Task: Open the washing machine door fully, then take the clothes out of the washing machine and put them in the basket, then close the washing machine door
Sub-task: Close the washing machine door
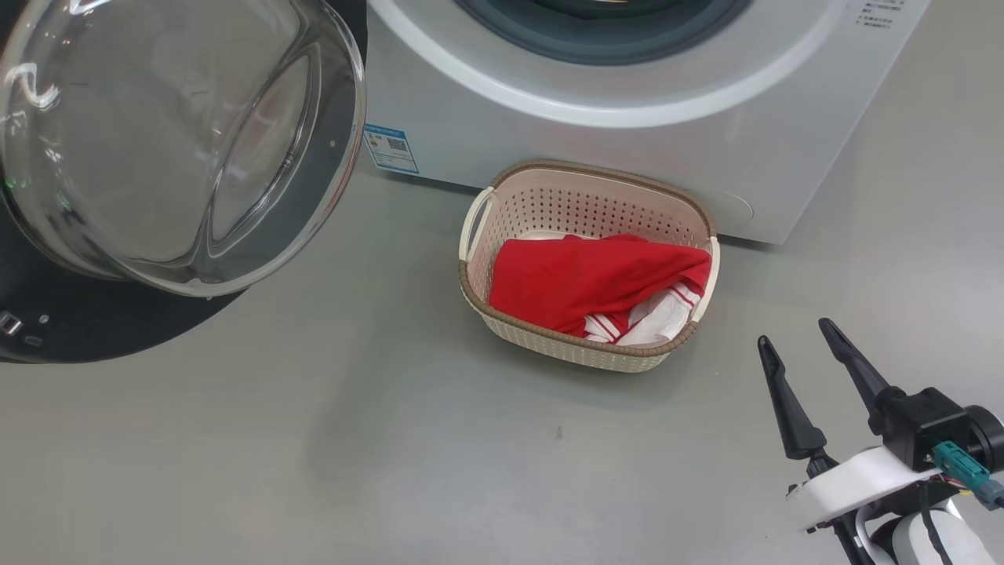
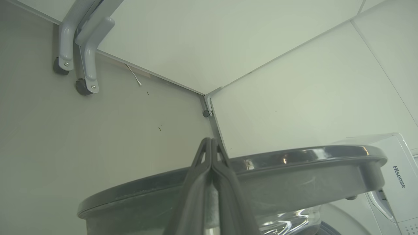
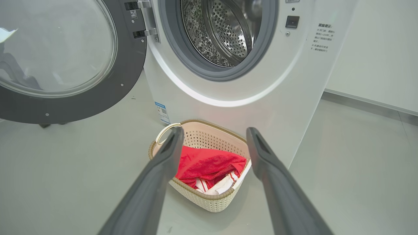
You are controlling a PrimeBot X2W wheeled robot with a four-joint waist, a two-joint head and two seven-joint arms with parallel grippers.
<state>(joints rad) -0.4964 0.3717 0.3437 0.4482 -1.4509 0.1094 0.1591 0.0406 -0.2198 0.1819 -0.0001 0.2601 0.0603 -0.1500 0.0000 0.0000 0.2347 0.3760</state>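
The washing machine [image 1: 627, 118] stands at the top with its steel drum [image 3: 222, 29] bare. Its door [image 1: 180, 133] is swung wide open to the left, glass bowl facing me. The cream basket [image 1: 588, 169] sits on the floor right in front of the machine, with the red and white clothes [image 1: 596, 278] inside. My right gripper [image 1: 794, 333] hovers open and holding nothing at the lower right, a little short of the basket [image 3: 209, 199]. My left gripper [image 2: 210, 140] is shut with nothing in it, its fingers close against the door's dark rim [image 2: 294, 169]; whether they touch it I cannot tell.
Grey floor spreads around the basket. A blue sticker [image 1: 391, 147] marks the washer's lower left front. In the left wrist view, white wall panels meet in a corner and two grey legs with casters [image 2: 75, 49] stand near them.
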